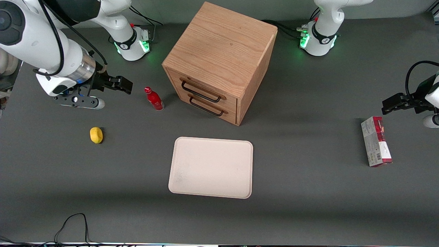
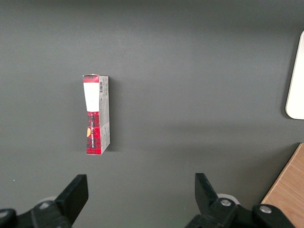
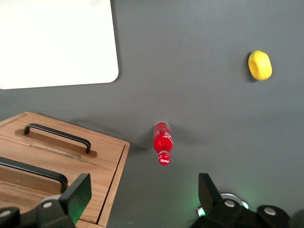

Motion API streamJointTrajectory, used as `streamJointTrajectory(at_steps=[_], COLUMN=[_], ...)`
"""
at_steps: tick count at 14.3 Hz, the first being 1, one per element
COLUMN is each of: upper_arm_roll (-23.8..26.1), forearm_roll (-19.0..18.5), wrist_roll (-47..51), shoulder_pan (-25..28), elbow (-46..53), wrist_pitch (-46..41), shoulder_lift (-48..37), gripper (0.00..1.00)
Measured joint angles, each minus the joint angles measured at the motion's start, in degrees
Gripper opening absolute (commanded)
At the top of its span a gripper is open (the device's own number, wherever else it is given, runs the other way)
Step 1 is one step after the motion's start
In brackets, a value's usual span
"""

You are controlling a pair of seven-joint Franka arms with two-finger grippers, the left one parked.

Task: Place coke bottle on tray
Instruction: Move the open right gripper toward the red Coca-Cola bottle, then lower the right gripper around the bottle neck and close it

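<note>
Open claw (image 1: 124,84) near upright coke bottle (image 1: 154,98); tray (image 1: 211,167) apart

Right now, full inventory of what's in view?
coke bottle: 1, red with red cap, upright on the table beside the drawer cabinet, toward the working arm's end.
tray: 1, cream-white, flat on the table, nearer the front camera than the cabinet, nothing on it.
drawer cabinet: 1, wood with two black handles, mid-table.
lemon: 1, yellow, nearer the front camera than the bottle.
carton: 1, red and grey, lying toward the parked arm's end.
gripper: 2, black, open, holding nothing, above the table, one beside the bottle.
</note>
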Motion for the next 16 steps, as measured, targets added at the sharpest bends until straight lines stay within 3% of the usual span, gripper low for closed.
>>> streamJointTrajectory(at_steps=[8,16], upper_arm_roll=[-0.08,-0.11], forearm_roll=[0.01,0.01], wrist_roll=[-0.01,-0.82], shoulder_pan=[2.92,4.73], elbow=[-34.44,-51.03], wrist_pitch=[21.67,38.33], shoulder_lift=[-15.31,-15.93], gripper=[1.00,0.99])
